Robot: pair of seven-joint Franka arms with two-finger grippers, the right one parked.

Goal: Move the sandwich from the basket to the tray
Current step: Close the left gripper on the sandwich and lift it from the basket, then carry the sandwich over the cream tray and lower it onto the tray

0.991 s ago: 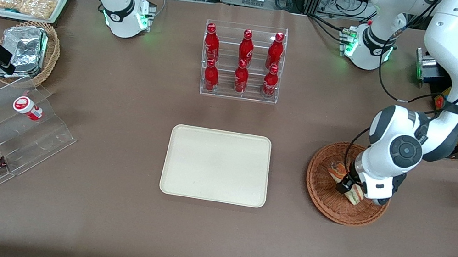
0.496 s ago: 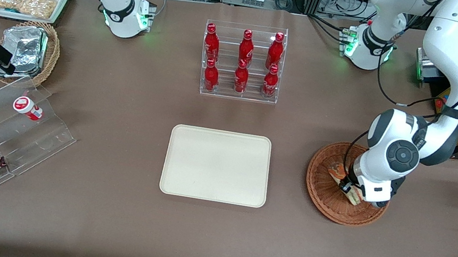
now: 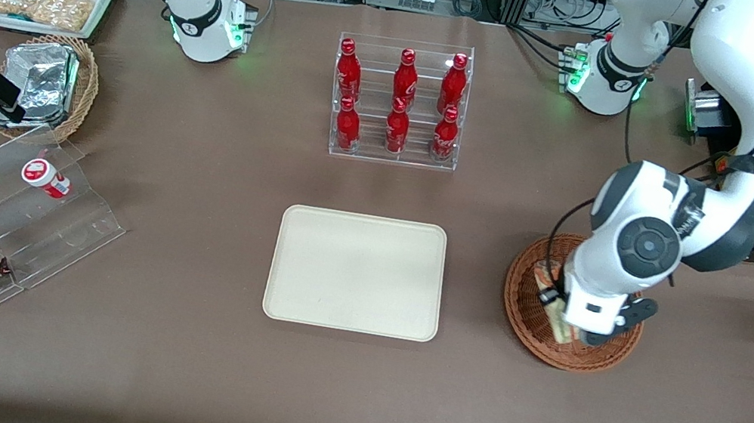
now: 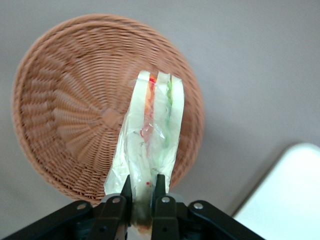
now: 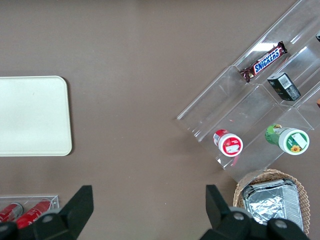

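From the front, the gripper is largely hidden under the arm's white wrist, and only a pale sliver of the sandwich is seen over the basket. In the wrist view, the gripper is seen clamped narrowly on the wrapped sandwich, which is held clear above the basket. Bare tabletop lies between the gripper and the tray, of which only a corner is caught by the wrist camera.
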